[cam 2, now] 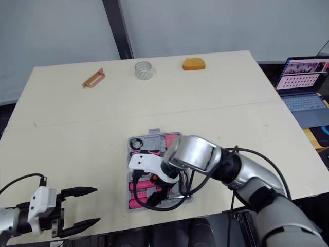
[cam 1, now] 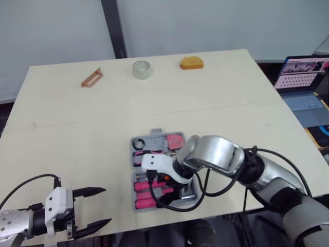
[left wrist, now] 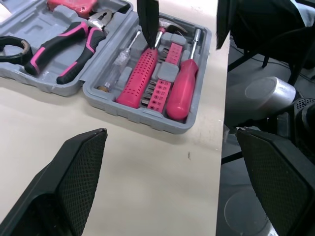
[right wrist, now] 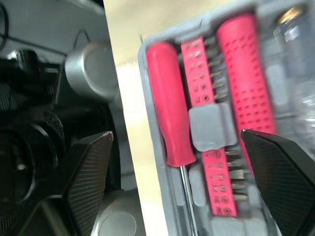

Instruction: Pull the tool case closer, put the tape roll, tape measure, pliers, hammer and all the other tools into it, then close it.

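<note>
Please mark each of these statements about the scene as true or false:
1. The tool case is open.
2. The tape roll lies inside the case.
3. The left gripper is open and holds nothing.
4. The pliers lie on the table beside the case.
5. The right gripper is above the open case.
1. True. The tool case lies open near the front edge of the table.
2. False. The tape roll stands on the far part of the table, outside the case.
3. True. The left gripper is open and empty.
4. False. The pliers lie inside the case.
5. True. The right gripper is open above the case.
</note>
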Motion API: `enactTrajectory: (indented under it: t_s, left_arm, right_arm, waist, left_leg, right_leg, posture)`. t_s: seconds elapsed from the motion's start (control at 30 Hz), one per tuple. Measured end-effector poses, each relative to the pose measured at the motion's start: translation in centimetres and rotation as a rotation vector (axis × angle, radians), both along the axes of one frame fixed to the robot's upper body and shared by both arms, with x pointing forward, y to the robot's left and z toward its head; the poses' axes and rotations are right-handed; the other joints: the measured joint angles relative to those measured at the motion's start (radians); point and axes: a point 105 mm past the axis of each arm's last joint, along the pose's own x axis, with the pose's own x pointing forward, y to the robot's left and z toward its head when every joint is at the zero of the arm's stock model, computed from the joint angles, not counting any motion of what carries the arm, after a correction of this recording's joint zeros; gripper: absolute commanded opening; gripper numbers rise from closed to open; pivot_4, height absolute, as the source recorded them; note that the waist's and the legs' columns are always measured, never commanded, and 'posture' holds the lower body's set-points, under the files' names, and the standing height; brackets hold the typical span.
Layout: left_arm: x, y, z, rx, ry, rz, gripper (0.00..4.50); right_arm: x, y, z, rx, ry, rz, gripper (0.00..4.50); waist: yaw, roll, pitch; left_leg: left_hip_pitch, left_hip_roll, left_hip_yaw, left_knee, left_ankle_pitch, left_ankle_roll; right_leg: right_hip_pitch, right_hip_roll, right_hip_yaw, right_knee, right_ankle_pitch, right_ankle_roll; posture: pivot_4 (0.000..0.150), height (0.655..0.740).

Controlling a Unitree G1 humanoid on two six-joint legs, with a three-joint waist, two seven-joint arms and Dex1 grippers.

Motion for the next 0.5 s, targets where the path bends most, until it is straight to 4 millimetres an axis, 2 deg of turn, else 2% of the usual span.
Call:
enactTrajectory:
  t_s: [0.13, 0.23, 0.27, 0.37, 0.47, 0.5]
  left_arm:
    - [0.3, -0.2, 0.0, -0.009, -0.012, 0.007, 4.5]
    - [0.4, -0.4, 0.0, -0.018, -0.017, 0.011, 4.5]
    - [0.5, -0.5, 0.0, -0.02, -0.021, 0.011, 4.5]
    - [0.7, -0.5, 0.1, -0.022, -0.028, 0.021, 4.5]
    - [0.7, -0.5, 0.1, -0.024, -0.029, 0.022, 4.5]
    - [0.7, -0.5, 0.1, -0.024, -0.03, 0.022, 4.5]
  right_arm:
    - [0.2, -1.3, -0.5, 0.119, 0.038, -0.066, 4.46]
    - [0.6, -2.6, -1.3, 0.187, 0.054, -0.122, 3.76]
    - [0.7, -2.9, -1.4, 0.203, 0.055, -0.136, 3.38]
    - [0.8, -4.0, -1.6, 0.334, 0.06, -0.179, 1.83]
    - [0.2, -4.3, -1.2, 0.457, 0.007, -0.131, 0.35]
    - [0.1, -4.4, -1.3, 0.475, -0.01, -0.119, 0.35]
  waist:
    - [0.0, -0.001, 0.0]
    - [0.0, -0.001, 0.0]
    - [0.0, -0.001, 0.0]
    - [0.001, -0.001, 0.0]
    - [0.002, -0.001, 0.0]
    - [0.001, -0.002, -0.001]
  left_leg:
    - [0.0, 0.0, 0.001, 0.0, 0.0, 0.0]
    - [0.0, 0.0, 0.002, 0.0, 0.0, 0.0]
    - [0.0, 0.0, 0.002, 0.0, 0.0, 0.0]
    - [0.0, 0.0, 0.004, 0.0, 0.0, 0.001]
    - [0.0, 0.0, 0.005, 0.0, 0.0, 0.001]
    - [0.0, 0.0, 0.005, 0.0, 0.0, 0.001]
  right_leg:
    - [0.0, 0.0, 0.0, -0.001, 0.0, 0.0]
    - [0.0, 0.0, 0.0, -0.002, 0.0, 0.0]
    - [0.0, 0.0, 0.0, -0.002, 0.0, 0.0]
    - [0.0, 0.0, 0.0, -0.004, 0.0, 0.0]
    - [0.001, 0.0, 0.0, -0.006, 0.0, 0.0]
    - [0.001, 0.0, 0.0, -0.006, 0.0, 0.0]
  posture:
    - [0.15, 0.74]
    - [0.15, 0.74]
    - [0.15, 0.74]
    - [0.15, 0.74]
    - [0.15, 0.74]
    - [0.15, 0.74]
